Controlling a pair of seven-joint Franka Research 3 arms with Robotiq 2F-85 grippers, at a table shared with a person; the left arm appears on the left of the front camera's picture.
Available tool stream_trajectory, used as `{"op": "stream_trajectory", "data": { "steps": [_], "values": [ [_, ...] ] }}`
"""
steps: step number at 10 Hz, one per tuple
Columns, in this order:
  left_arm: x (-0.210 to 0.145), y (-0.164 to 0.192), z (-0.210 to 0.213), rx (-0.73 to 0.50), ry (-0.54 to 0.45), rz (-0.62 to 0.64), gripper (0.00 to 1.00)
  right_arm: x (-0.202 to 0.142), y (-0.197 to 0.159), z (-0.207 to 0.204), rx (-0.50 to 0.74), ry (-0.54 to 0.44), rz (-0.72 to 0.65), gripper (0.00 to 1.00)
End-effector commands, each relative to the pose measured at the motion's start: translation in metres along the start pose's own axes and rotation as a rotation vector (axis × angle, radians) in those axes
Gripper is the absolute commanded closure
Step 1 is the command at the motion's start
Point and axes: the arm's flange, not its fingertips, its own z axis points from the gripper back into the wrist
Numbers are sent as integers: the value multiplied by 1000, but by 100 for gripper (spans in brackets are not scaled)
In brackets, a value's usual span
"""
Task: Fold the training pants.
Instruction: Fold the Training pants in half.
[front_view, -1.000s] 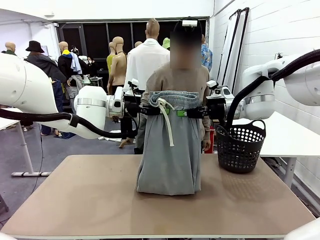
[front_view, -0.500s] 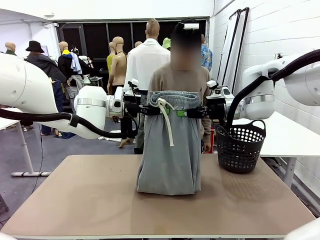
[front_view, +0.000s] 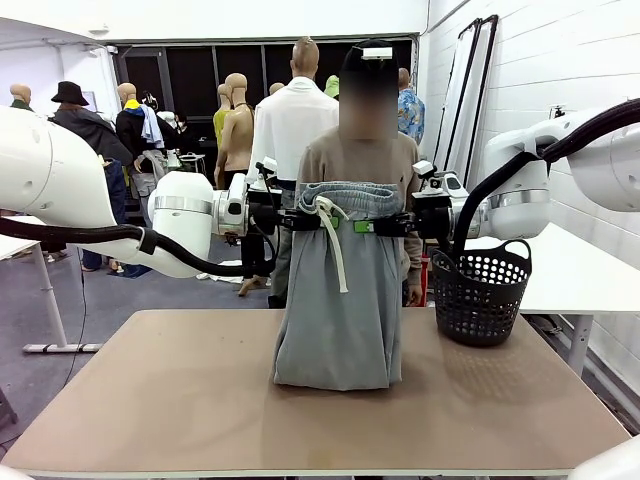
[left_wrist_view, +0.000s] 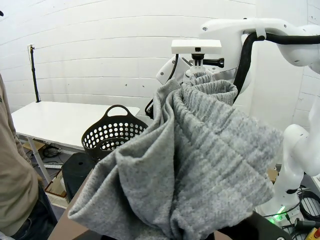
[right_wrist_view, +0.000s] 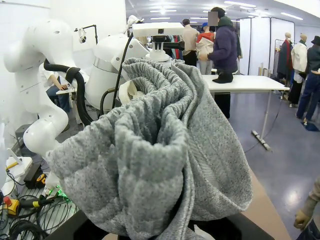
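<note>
Training pants (front_view: 340, 300): soft matt grey jersey; basket (front_view: 480, 290): black plastic.

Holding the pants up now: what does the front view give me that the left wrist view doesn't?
Front view alone: the left gripper and right gripper, each shut on the waistband at its side, the white drawstring hanging down the front, the leg ends resting on the table, and the person right behind.

Left wrist view alone: the bunched grey folds up close, and the right arm's wrist camera beyond the waistband.

Both: the training pants held aloft, and the black basket.
</note>
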Motion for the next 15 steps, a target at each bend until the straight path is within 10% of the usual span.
{"op": "stream_trajectory", "data": {
  "steps": [1, 15],
  "values": [
    [0, -3, 2, 10, -20, -7, 100, 2, 1, -1, 2, -8, 1, 100],
    [22, 48, 15, 77, 28, -29, 100, 45, -63, -29, 33, 83, 74, 100]
  ]
}}
